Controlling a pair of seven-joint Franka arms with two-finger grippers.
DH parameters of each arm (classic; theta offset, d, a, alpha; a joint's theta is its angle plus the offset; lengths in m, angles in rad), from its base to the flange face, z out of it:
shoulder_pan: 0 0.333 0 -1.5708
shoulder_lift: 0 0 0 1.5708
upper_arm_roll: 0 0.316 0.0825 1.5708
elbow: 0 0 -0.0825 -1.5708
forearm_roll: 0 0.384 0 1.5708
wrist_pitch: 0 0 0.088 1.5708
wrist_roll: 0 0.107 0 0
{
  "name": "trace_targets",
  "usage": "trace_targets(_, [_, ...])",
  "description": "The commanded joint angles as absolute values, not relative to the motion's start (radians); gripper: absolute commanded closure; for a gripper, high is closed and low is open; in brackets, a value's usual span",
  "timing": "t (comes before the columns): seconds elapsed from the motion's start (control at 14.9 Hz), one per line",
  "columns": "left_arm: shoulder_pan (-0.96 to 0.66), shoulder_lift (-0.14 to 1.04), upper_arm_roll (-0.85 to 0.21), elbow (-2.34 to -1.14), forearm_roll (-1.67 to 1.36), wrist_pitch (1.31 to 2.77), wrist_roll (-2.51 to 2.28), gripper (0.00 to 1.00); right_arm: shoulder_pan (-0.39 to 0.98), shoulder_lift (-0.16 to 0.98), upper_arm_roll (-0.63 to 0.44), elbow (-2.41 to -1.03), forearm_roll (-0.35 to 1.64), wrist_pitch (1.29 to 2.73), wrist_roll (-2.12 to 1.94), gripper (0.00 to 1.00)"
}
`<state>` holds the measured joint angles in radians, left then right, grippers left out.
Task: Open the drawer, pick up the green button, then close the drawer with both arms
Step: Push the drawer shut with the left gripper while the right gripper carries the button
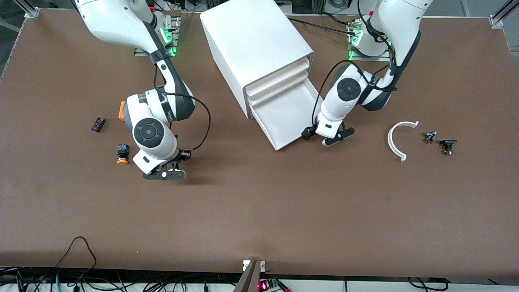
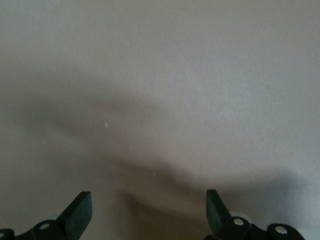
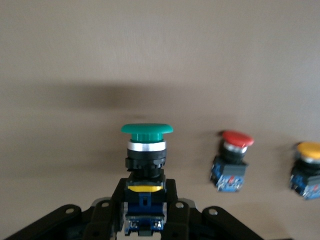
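Drawer [image 1: 284,117] at the bottom of the white cabinet [image 1: 255,44] is standing pulled out toward the front camera, while the two drawers above it are sitting flush.

I am watching the left gripper [image 1: 334,139] hanging low at the open drawer's front corner, on the side toward the left arm's end of the table. In the left wrist view its fingers [image 2: 80,212] are standing well apart around nothing, and the plain table top is filling nearly everything ahead of the left gripper [image 2: 147,210]. I cannot tell whether it is touching the drawer.

The right gripper [image 1: 164,173] is hovering low over bare table [image 1: 259,211] toward the right arm's end, and it is casting a shadow just under itself. In the right wrist view I am seeing the right gripper [image 3: 145,215] clamped on the black body of the green-capped button [image 3: 146,150], with the cap sticking out past the fingertips. So the button is sitting in that grip, well apart from the drawer.

A red-capped button [image 3: 234,160] and an orange-capped button [image 3: 310,167] are lying on the table beside each other ahead of that wrist camera. In the front view the orange-capped one [image 1: 122,154] is lying just beside the right arm's wrist, with a small dark cylinder [image 1: 97,124] near it, farther from the front camera.

Toward the left arm's end, a white curved strip [image 1: 399,138] and two small dark parts [image 1: 440,141] are lying on the table.
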<state>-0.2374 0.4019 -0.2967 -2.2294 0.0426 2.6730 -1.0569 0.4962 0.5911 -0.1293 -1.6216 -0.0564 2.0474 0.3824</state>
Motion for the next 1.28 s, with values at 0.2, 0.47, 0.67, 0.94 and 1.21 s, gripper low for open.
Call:
trace_targets(0.2, [-0.241, 0.328, -0.409, -2.286, 0.057, 2.605, -1.187, 0.0, 0.492, 0.552, -0.083, -1.736, -0.048, 2.051, 0.411, 0.8])
trace_targets(0.47, [-0.241, 0.307, -0.469, -2.286, 0.057, 2.527, -1.18, 0.0, 0.488, 0.552, -0.086, -1.767, -0.052, 2.091, 0.411, 0.8])
trace_targets(0.67, [-0.241, 0.298, -0.505, -2.286, 0.058, 2.461, -1.175, 0.0, 0.471, 0.548, -0.087, -1.824, -0.06, 2.181, 0.41, 0.8])
trace_targets(0.94, [-0.241, 0.296, -0.531, -2.286, 0.057, 2.453, -1.177, 0.0, 0.471, 0.54, -0.087, -1.856, -0.061, 2.244, 0.41, 0.74])
trace_targets(1.21, [-0.241, 0.293, -0.551, -2.286, 0.058, 2.453, -1.175, 0.0, 0.462, 0.526, -0.087, -1.844, -0.051, 2.25, 0.413, 0.0])
